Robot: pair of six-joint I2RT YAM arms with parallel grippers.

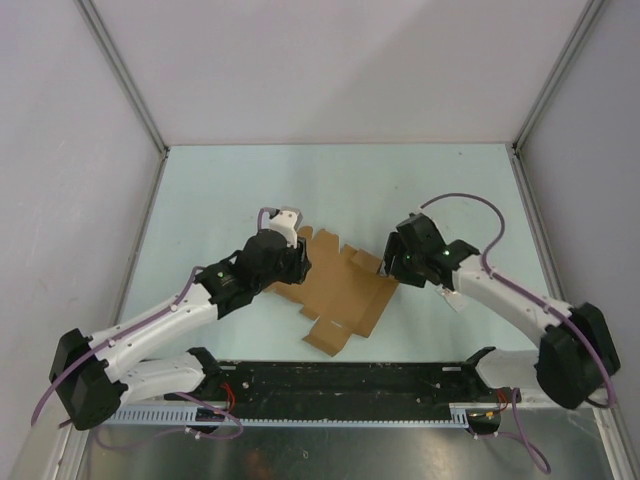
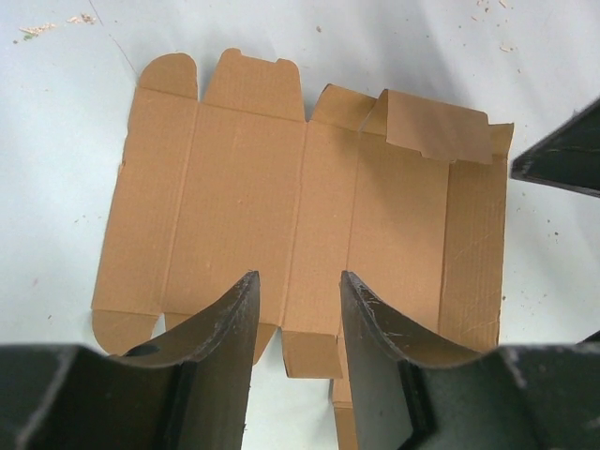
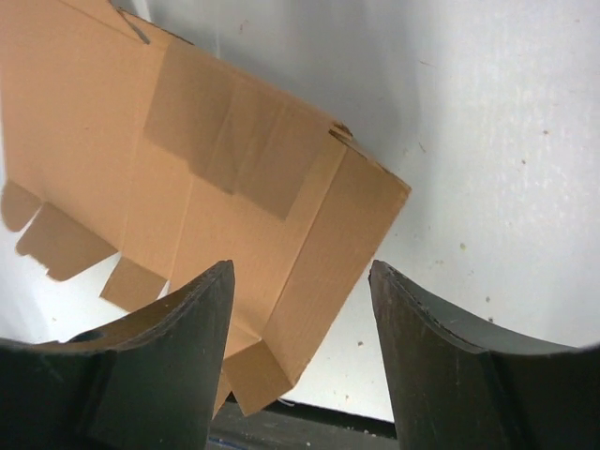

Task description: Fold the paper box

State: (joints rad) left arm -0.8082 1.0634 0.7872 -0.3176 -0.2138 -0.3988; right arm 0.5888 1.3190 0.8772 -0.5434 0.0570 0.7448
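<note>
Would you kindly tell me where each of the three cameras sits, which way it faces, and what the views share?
Top external: high behind the robot, looking down on the table; left arm and right arm show.
Left wrist: on that arm, looking past the left gripper down at the paper box; own fingers show.
Right wrist: on that arm, looking past the right gripper at the box's corner; own fingers show.
Shared: all see the paper box.

Ahead of my left fingers (image 2: 220,347) the paper box (image 2: 281,206) is plain brown cardboard, faintly ribbed with fine corrugation lines. Those and my right fingers (image 3: 441,356) are matte black. Beyond them the counter (image 2: 375,37) is pale blue-white, flecked with small specks.
</note>
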